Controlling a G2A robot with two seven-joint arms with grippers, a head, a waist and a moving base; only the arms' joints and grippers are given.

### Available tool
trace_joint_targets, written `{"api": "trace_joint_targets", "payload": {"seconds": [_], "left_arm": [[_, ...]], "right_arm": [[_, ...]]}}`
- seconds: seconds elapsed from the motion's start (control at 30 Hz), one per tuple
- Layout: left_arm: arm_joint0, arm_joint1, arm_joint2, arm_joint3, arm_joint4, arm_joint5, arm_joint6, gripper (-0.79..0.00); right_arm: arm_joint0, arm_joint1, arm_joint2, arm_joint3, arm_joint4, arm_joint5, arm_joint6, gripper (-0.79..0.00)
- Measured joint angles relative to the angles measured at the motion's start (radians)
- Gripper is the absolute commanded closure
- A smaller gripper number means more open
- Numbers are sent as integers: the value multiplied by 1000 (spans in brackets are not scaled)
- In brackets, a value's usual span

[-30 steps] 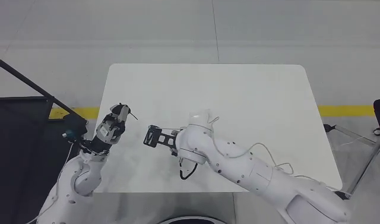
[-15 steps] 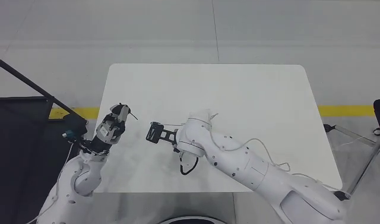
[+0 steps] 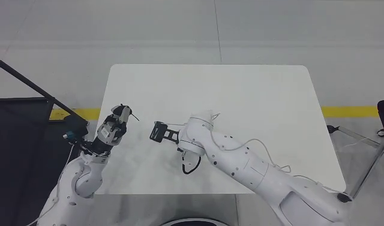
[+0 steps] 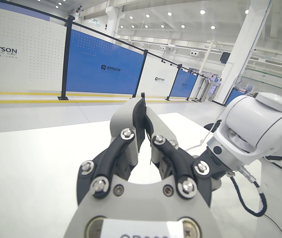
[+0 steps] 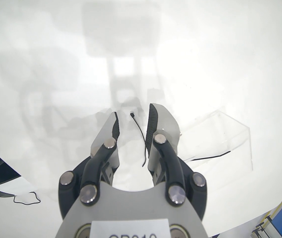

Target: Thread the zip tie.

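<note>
1. Over the left side of the desk [image 3: 240, 94], your left tool [image 4: 143, 115] is clamped on the first zip tie [image 4: 142, 97]. The black tip of the tie pokes out past the fingertips, and its tail hangs below the pads.
2. Near it but apart, your right tool [image 5: 133, 110] points toward the left tool in the top view, with its fingers partly open.
3. Between those parted fingers you see a second zip tie [image 5: 139, 128], its head farthest from the wrist. You cannot tell whether it touches the pad beside it.
4. Beside the right tool, a clear box [image 5: 230, 134] stands on the desk. A third zip tie [image 5: 211, 156] is visible through its wall.
</note>
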State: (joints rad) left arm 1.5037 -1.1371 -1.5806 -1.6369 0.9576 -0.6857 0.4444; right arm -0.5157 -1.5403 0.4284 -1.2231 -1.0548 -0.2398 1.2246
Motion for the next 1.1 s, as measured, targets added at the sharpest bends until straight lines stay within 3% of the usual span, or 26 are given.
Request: {"api": "trace_joint_targets", "payload": {"seconds": [0.87, 1.1], "left_arm": [[0, 0, 0, 0, 0, 0, 0, 0], [0, 0, 0, 0, 0, 0, 0, 0]], "right_arm": [[-4, -44, 31, 85, -12, -42, 4, -166], [-7, -51, 42, 99, -18, -53, 2, 0]]}}
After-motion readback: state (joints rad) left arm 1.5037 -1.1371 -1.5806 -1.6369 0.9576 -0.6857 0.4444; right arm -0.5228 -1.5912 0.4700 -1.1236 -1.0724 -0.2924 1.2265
